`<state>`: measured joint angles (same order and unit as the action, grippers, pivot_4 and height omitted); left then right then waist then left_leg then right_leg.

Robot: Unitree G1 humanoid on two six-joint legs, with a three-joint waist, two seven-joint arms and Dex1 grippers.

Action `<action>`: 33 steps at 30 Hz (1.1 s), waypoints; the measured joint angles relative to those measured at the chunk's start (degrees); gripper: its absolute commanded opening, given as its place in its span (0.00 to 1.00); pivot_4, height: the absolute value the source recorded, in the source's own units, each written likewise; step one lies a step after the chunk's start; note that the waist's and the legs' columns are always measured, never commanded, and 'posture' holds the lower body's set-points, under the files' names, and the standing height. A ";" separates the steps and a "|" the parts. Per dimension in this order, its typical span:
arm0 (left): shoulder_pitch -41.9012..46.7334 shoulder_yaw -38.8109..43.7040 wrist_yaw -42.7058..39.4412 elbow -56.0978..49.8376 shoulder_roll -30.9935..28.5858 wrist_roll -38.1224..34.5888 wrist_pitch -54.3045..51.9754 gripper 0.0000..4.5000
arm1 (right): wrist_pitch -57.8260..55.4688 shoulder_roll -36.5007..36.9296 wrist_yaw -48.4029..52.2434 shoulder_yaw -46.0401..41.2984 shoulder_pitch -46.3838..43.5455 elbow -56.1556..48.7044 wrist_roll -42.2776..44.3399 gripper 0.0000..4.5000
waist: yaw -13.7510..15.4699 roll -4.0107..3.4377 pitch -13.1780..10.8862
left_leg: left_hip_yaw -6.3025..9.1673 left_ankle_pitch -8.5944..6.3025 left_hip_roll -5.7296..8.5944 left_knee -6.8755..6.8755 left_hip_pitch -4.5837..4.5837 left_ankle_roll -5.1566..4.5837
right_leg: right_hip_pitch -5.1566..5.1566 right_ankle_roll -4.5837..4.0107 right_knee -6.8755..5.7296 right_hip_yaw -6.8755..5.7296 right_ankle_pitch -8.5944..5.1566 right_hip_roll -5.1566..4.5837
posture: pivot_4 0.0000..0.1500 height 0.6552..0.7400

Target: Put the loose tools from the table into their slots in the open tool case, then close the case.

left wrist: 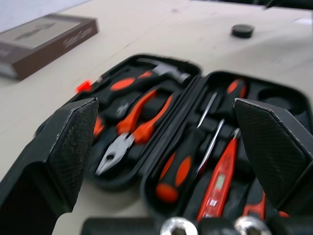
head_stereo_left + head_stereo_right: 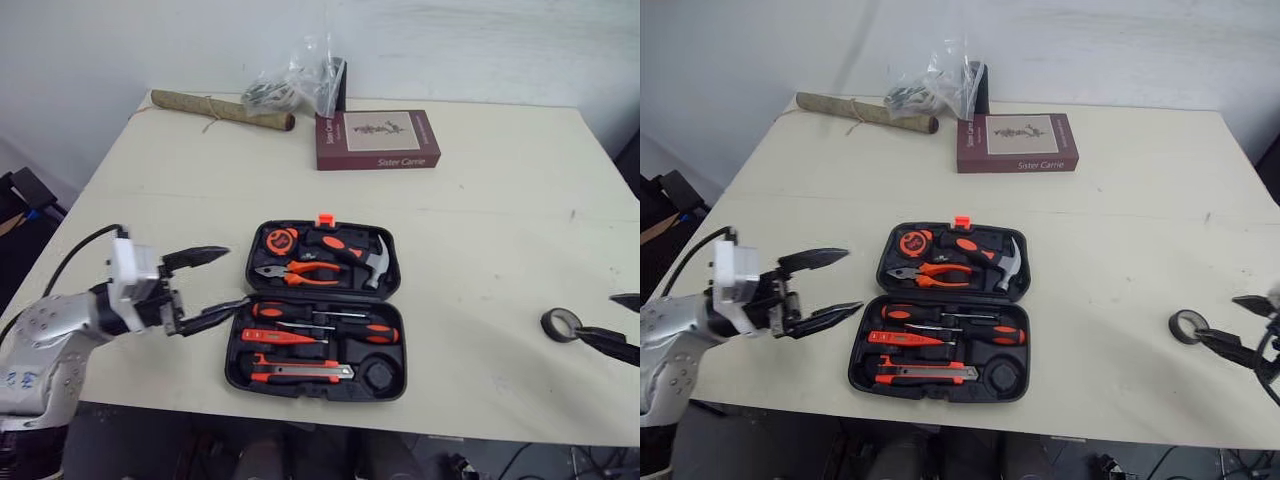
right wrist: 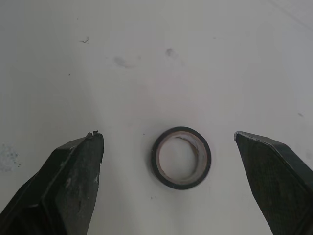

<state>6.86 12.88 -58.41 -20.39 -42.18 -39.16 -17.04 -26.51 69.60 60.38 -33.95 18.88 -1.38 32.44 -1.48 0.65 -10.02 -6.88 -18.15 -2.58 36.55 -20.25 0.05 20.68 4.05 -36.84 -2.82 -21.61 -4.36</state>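
Case (image 2: 232,368) open flat on cream table (image 2: 500,200), near front edge, left of middle; white wall behind. Long axis runs left-right, hinge along it; lid half lies away from robot, orange latch on far edge. Left gripper (image 2: 236,277) just left of case, fingers spread wide, empty, pointing at it. At back: paper roll (image 2: 220,108), bag (image 2: 295,85), book (image 2: 377,140). Pliers (image 2: 295,272), hammer (image 2: 360,255) in far half; screwdrivers (image 2: 330,325) in near half. Tape (image 3: 181,157) flat on table, well right of case, between wide-open fingers of right gripper (image 3: 166,135), untouched.
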 measured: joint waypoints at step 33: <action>7.66 -9.50 -1.56 -10.21 2.78 -1.97 -6.58 1.00 | 5.79 -0.37 17.13 33.87 -35.09 18.56 -21.20 0.01 | -0.10 -0.02 -0.14 | 0.02 -0.06 -0.13 0.74 -0.14 -0.07 | -0.07 0.06 -0.14 0.01 0.03 0.12 | 1.00 1.00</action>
<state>14.52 3.38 -59.97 -30.60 -39.40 -41.13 -23.62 -20.72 69.23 77.51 -0.08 -16.21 17.18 11.24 -1.58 0.63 -10.16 -6.86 -18.22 -2.72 37.30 -20.39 -0.02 20.61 4.12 -36.98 -2.81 -21.57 -4.23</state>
